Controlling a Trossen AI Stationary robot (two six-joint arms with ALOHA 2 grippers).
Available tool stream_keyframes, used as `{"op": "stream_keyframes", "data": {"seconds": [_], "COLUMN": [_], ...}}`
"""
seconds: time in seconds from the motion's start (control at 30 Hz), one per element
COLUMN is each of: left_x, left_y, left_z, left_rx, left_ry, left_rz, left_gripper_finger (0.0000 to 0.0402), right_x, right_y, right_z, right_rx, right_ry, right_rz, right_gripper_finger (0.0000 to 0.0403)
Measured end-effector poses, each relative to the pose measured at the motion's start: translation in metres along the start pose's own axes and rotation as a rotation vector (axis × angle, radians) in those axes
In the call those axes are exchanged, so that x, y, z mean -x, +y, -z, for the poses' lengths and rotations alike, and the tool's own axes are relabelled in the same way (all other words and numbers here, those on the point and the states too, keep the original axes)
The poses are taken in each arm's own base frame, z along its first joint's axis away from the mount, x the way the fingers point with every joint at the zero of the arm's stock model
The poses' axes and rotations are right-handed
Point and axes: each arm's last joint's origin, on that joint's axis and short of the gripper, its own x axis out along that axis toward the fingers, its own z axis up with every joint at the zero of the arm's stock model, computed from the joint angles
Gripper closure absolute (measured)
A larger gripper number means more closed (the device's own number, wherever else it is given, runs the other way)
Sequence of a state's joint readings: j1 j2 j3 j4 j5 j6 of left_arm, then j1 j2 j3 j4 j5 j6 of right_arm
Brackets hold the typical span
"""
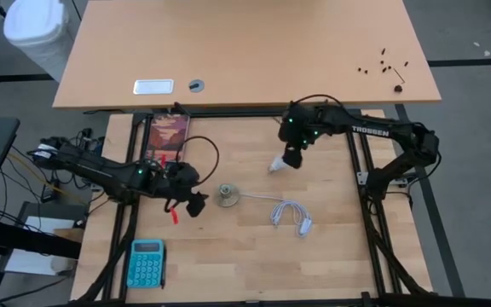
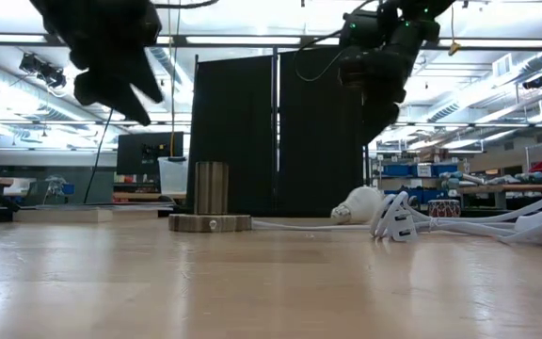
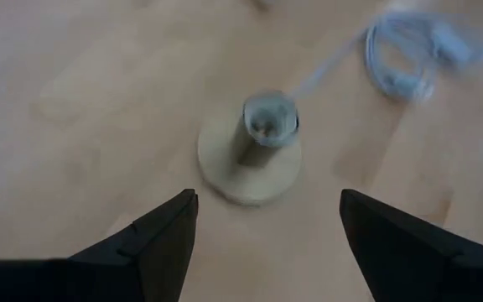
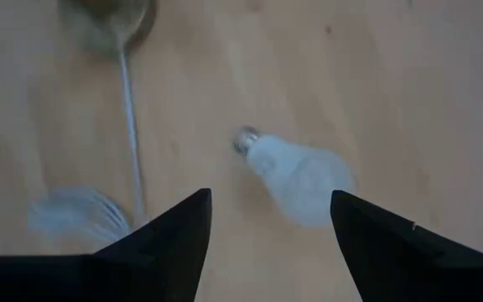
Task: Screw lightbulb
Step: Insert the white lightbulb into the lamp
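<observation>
Lying on its side on the counter (image 1: pixel 331 256), the lightbulb (image 4: pixel 296 174) sits under the right gripper (image 4: pixel 271 222), fingers spread, while the left gripper (image 3: pixel 267 222), also spread, hovers beside the socket (image 3: pixel 254 151).

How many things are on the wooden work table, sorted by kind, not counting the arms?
Lightbulb: 1
Socket base: 1
Coiled white cable: 1
Calculator: 1
Book: 1
Total: 5
</observation>
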State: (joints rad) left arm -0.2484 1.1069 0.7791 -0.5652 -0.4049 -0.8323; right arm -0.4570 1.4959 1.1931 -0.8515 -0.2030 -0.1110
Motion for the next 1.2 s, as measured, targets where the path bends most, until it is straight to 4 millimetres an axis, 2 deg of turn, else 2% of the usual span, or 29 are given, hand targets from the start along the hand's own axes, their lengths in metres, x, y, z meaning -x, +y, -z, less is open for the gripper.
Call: {"op": "stream_keyframes", "data": {"seconds": [0.1, 0.17, 0.37, 0.5, 0.67, 0.87, 1.0, 1.2], "left_x": [-0.002, -0.003, -0.005, -0.005, -0.006, -0.006, -0.006, -0.006], "left_y": [0.005, 0.008, 0.010, 0.010, 0.011, 0.010, 0.009, 0.008], "left_z": [-0.004, -0.008, -0.019, -0.022, -0.023, -0.024, -0.024, -0.024], "left_rx": [0.080, 0.133, 0.212, 0.272, 0.336, 0.361, 0.366, 0.368], "left_ry": [-0.074, -0.132, -0.210, -0.231, -0.238, -0.230, -0.222, -0.210], "left_rz": [-0.079, -0.122, -0.115, -0.101, -0.094, -0.074, -0.055, -0.041], "left_gripper_finger": [0.0108, 0.0108, 0.0108, 0.0108, 0.0108, 0.0108, 0.0108, 0.0108], "right_x": [-0.002, -0.011, -0.044, -0.052, -0.070, -0.102, -0.104, -0.098], "right_y": [-0.007, -0.015, -0.050, -0.053, -0.058, -0.061, -0.059, -0.062], "right_z": [-0.001, -0.003, -0.007, -0.022, -0.037, -0.051, -0.061, -0.057], "right_rx": [0.218, 0.292, 0.198, 0.225, 0.240, 0.245, 0.258, 0.234], "right_ry": [0.013, 0.005, -0.032, -0.125, -0.155, -0.095, -0.102, -0.056], "right_rz": [0.083, 0.105, -0.005, -0.052, -0.047, -0.015, 0.000, -0.004], "right_gripper_finger": [0.0143, 0.0141, 0.0144, 0.0144, 0.0141, 0.0150, 0.0157, 0.0164]}}
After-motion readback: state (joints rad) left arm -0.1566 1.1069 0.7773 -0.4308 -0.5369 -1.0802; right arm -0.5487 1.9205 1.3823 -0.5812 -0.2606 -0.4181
